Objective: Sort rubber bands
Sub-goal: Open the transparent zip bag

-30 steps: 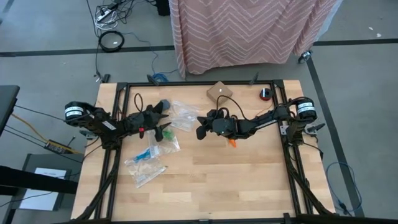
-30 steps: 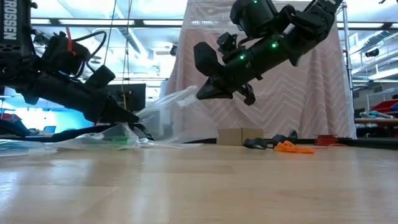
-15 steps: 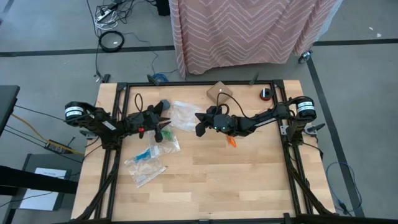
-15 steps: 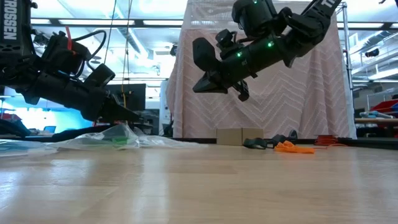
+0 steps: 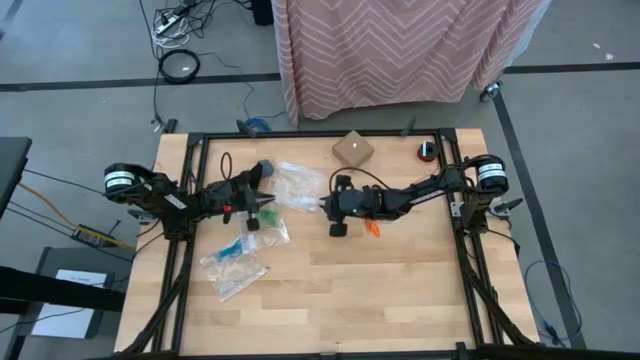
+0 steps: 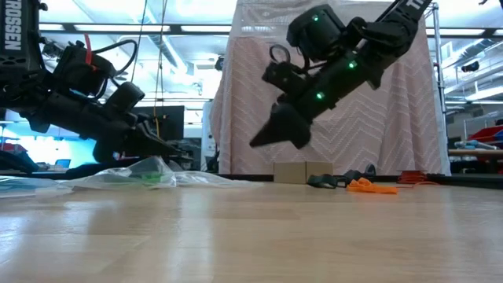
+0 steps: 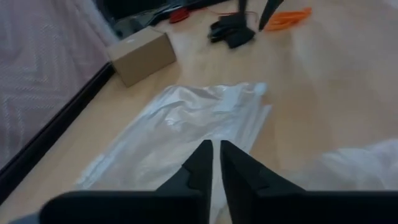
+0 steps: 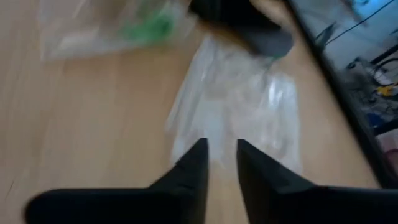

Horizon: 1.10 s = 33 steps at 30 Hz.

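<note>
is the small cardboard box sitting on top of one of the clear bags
No, in the high view the cardboard box sits on bare wood near the far edge, apart from the nearest clear bag.

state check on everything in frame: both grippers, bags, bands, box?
left gripper: fingers nearly shut, narrow gap, nothing seen between them, over a clear bag
right gripper: fingers a little apart, empty, above the table
clear bag: flat on the table, looks empty
green bands: inside another clear bag
orange bands: loose pile on the table
cardboard box: closed, near the far edge
</note>
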### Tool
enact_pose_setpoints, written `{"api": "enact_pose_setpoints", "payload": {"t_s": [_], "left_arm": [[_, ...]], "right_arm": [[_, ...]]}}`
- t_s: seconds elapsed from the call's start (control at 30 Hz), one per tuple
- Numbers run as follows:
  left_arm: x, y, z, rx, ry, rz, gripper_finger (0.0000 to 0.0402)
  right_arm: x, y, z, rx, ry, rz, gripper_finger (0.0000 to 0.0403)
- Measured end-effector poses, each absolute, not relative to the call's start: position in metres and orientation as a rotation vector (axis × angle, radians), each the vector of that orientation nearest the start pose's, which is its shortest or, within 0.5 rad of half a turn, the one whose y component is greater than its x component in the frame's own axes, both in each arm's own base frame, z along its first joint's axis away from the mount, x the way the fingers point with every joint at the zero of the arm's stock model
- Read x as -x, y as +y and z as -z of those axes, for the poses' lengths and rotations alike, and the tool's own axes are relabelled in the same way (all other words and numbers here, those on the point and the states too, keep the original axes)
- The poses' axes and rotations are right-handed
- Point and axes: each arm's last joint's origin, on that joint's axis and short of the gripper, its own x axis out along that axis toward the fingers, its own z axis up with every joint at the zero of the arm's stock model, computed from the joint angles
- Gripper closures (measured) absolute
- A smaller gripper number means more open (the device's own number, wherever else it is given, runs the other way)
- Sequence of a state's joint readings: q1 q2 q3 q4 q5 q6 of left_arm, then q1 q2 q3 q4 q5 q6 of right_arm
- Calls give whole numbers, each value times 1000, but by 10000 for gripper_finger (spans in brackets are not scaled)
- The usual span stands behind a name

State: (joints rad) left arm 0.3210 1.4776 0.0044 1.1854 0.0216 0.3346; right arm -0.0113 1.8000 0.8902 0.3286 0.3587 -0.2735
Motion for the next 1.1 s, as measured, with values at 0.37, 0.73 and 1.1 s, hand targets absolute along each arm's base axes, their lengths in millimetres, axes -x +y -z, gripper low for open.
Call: {"api": "enact_pose_setpoints", "payload": {"t_s": [0.37,0.73,1.1], "left_arm": [[-159,58,-94,-637,518,-328,279],[-173,66,-95,-1007,796,-366,243],[-202,59,-116,-1153,899,-612,244]], "right_arm": [[-354,-18,-150,332,650,404,194],[-354,-19,-150,330,647,409,193],[-355,-22,-152,291,622,460,194]]}}
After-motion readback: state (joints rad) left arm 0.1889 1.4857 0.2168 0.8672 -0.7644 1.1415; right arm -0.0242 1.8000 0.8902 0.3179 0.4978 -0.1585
